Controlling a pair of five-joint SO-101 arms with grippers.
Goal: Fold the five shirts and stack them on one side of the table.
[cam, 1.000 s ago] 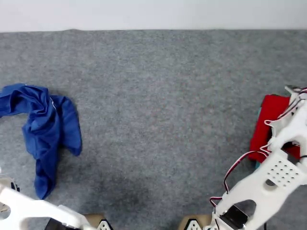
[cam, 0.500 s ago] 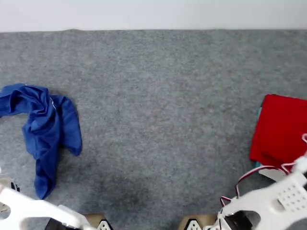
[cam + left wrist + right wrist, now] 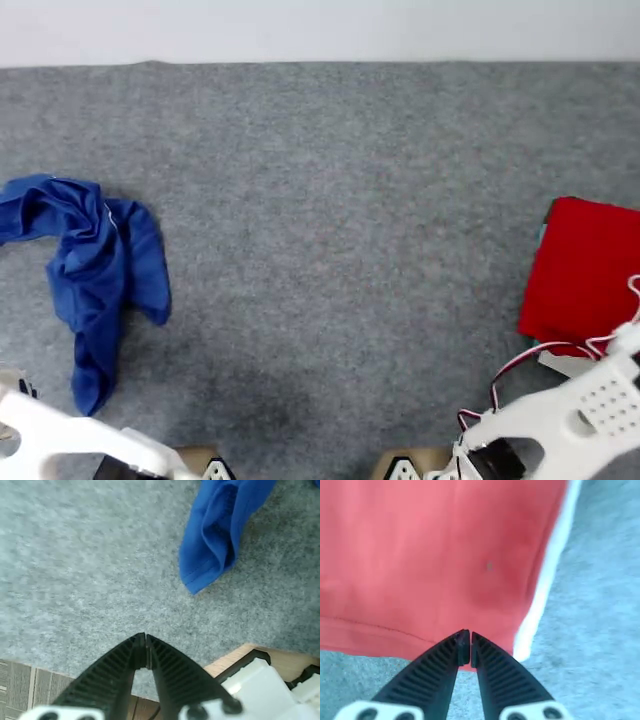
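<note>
While the red shirt [image 3: 585,270] lies folded at the desk's [image 3: 350,200] right edge as the stack's top, the right gripper [image 3: 466,642] and left gripper [image 3: 145,647] are pinched together, empty; the crumpled blue shirt [image 3: 95,260] lies left, likely next.

1. The right gripper [image 3: 465,639] hangs with its black ribbed fingers [image 3: 432,667] pressed together, tips over the folded red shirt [image 3: 420,555] at its stitched hem.
2. A white fabric edge [image 3: 542,587] lies along the shirt's side, on the grey mat [image 3: 600,630].

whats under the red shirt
A pale edge of other fabric peeks out beneath the red shirt. The rest of it, and how many layers lie there, is covered.
</note>
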